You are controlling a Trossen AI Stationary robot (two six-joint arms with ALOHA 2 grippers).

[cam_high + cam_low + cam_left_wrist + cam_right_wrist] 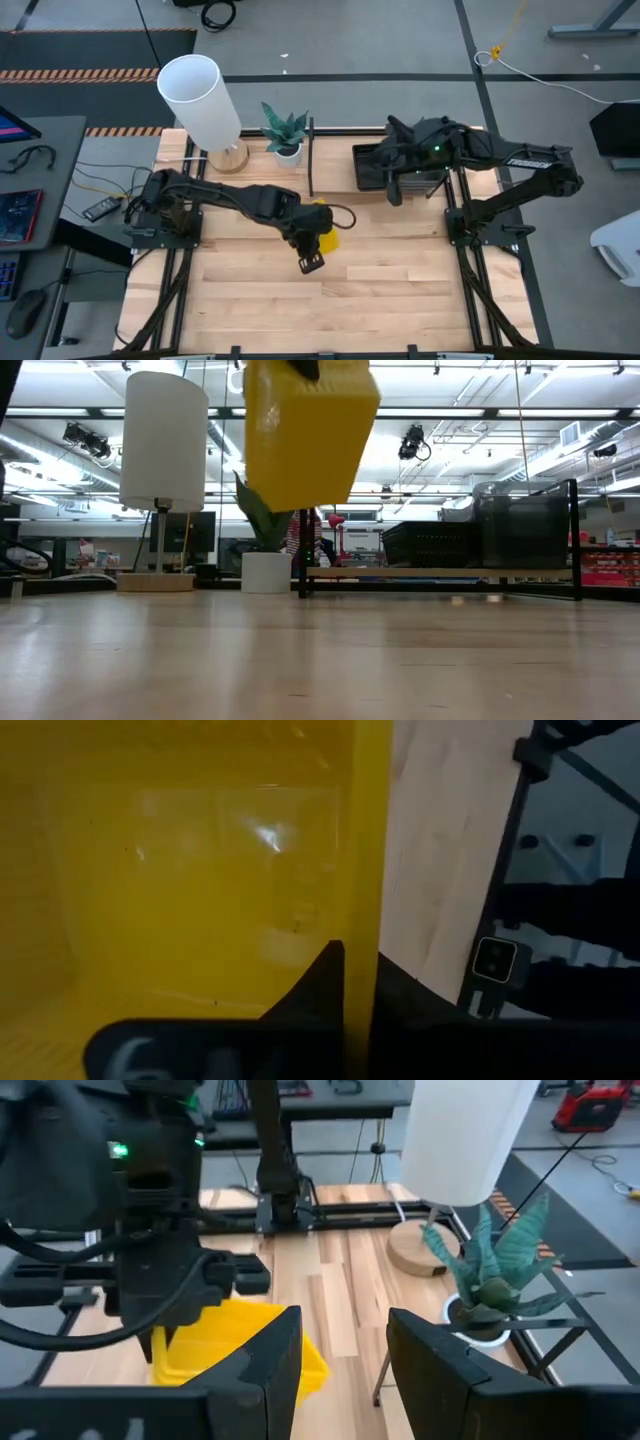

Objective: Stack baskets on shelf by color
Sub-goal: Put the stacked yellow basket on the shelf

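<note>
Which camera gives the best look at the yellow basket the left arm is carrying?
The low view: the yellow basket hangs clear above the table, its outline plain. The high view shows only a sliver beneath the left end effector. The left wrist view sees just its inside; the right wrist view shows it partly hidden behind that arm.

Basket (308,432) clamped by one wall between the left gripper (312,243) jaws, above the table (380,290); shelf (440,572) well beyond.

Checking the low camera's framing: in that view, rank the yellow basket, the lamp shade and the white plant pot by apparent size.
1. Yellow basket, though it hangs nearest the camera, which inflates it.
2. Lamp shade.
3. White plant pot, clearly smallest.
</note>
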